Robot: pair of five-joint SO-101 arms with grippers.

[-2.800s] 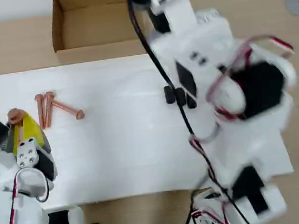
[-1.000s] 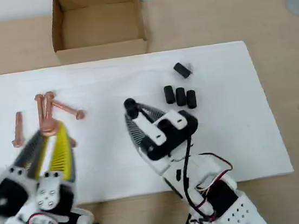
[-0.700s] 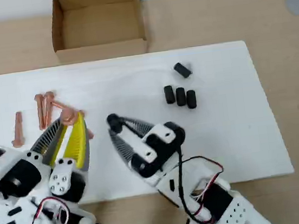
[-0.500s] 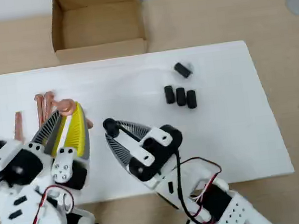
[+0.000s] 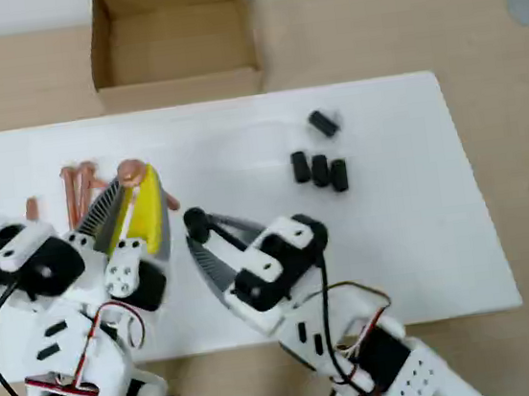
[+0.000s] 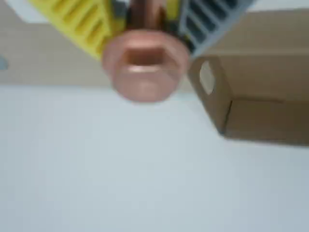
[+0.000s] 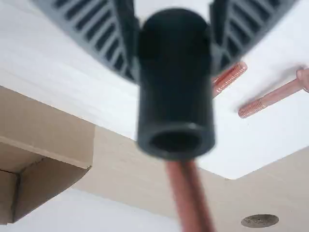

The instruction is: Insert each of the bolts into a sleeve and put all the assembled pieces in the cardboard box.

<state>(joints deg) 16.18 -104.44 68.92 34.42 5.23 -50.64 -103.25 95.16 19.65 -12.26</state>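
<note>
Bolt (image 6: 145,65) clamped in left gripper (image 5: 133,178) | sleeve (image 7: 175,82) clamped in right gripper (image 5: 200,229)

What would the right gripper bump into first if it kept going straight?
Probably the left gripper and its bolt, just ahead of the right gripper seen from above; heights are unclear.

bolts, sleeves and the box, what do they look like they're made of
Bolts: likely copper-plated metal, going by the coppery sheen and cut threads. Sleeves: matte black, probably plastic or rubber; the look doesn't settle which. Cardboard box: plain brown cardboard with a dull surface and folded walls.
</note>
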